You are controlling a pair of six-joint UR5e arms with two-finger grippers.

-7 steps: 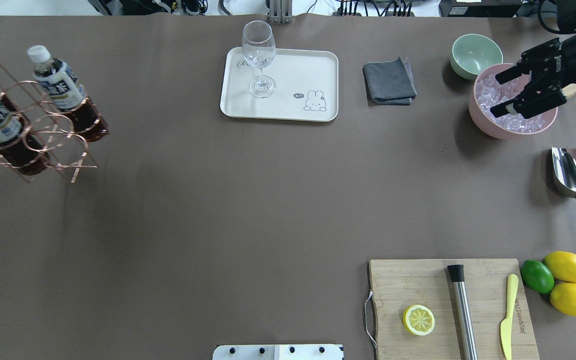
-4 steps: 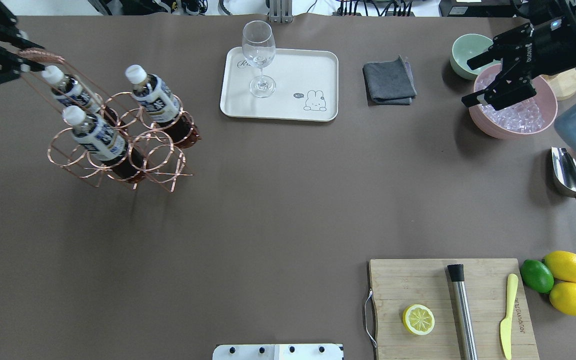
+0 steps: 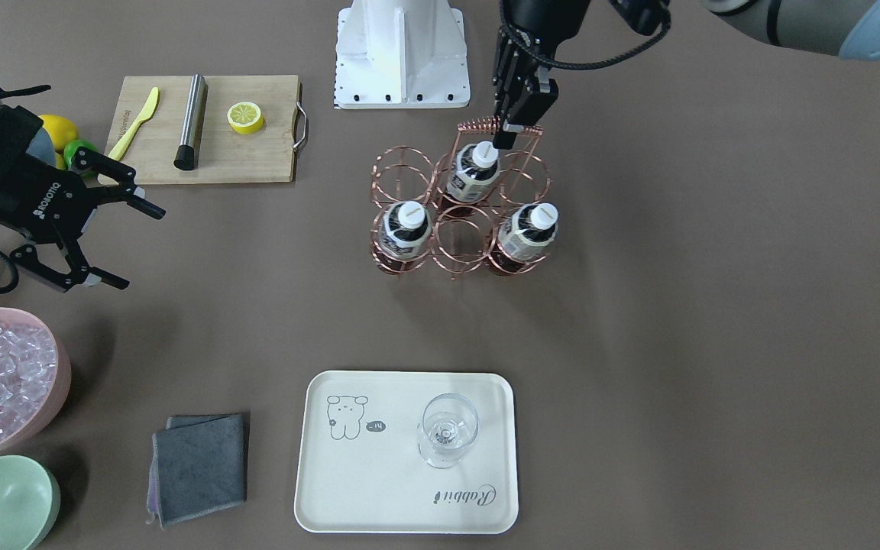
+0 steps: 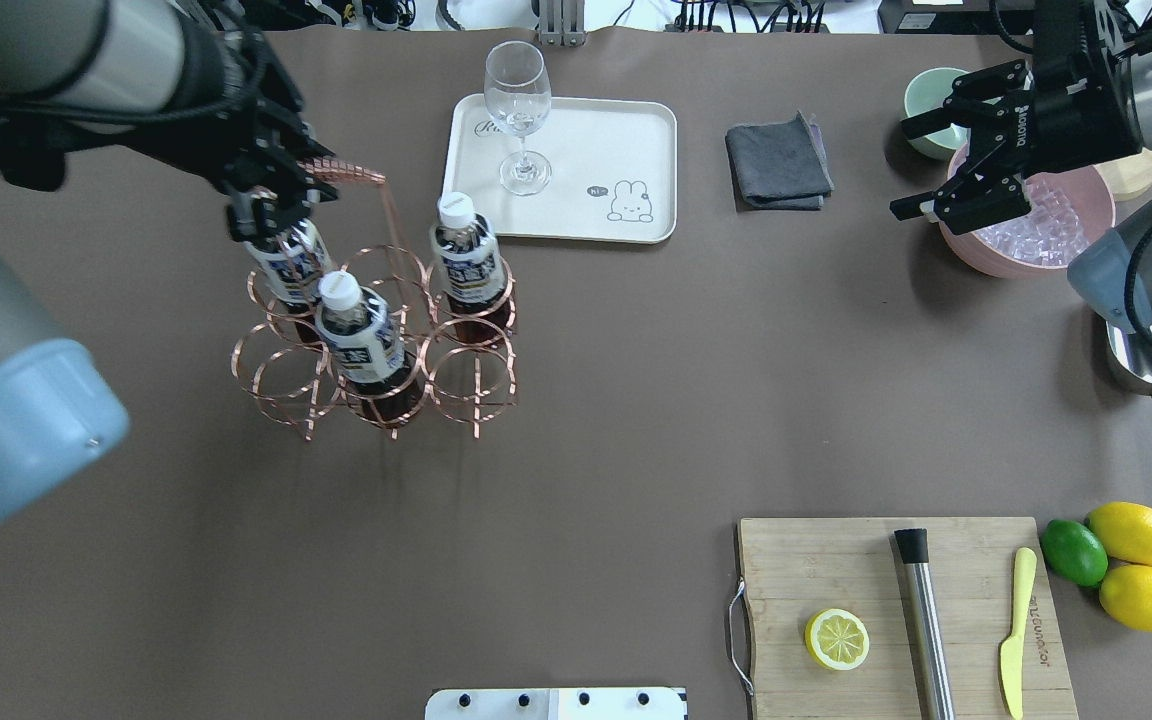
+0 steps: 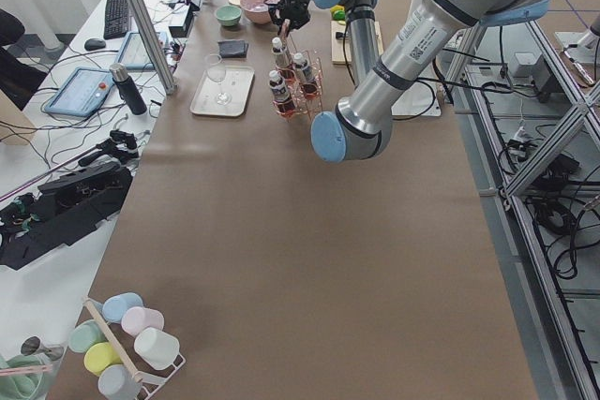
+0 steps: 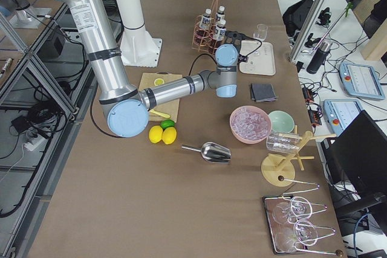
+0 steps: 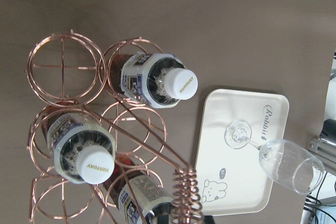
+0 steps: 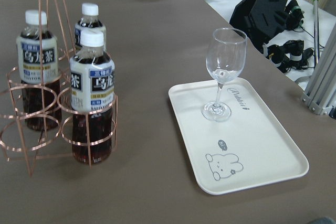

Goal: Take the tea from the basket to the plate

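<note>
The copper wire basket [image 4: 456, 385] is left of and nearer than the cream plate [image 4: 626, 135]; I cannot tell if it touches the table. It holds three tea bottles [image 4: 471, 265] [image 4: 361, 340] [image 4: 288, 268]. My left gripper [image 4: 276, 200] is shut on the coil-wrapped top of the basket's handle [image 4: 341, 172], also seen from the front [image 3: 478, 122]. The left wrist view looks down on the bottle caps [image 7: 180, 82] and the plate [image 7: 247, 106]. My right gripper [image 4: 906, 168] is open and empty, between the cloth and the pink bowl. The right wrist view shows the basket [image 8: 31, 103] and plate [image 8: 262, 145].
A wine glass [image 4: 518, 110] stands on the plate's far left part. A grey cloth [image 4: 778, 162], a mint bowl [image 4: 931, 95], a pink bowl of ice [image 4: 1036, 235] and a metal scoop [image 4: 1146, 360] are at the right. A cutting board [image 4: 806, 570] and citrus [image 4: 1136, 560] lie near right.
My left gripper has carried the basket with its bottles from the far left edge rightward, close to the plate. My right gripper has moved left, off the pink bowl.
</note>
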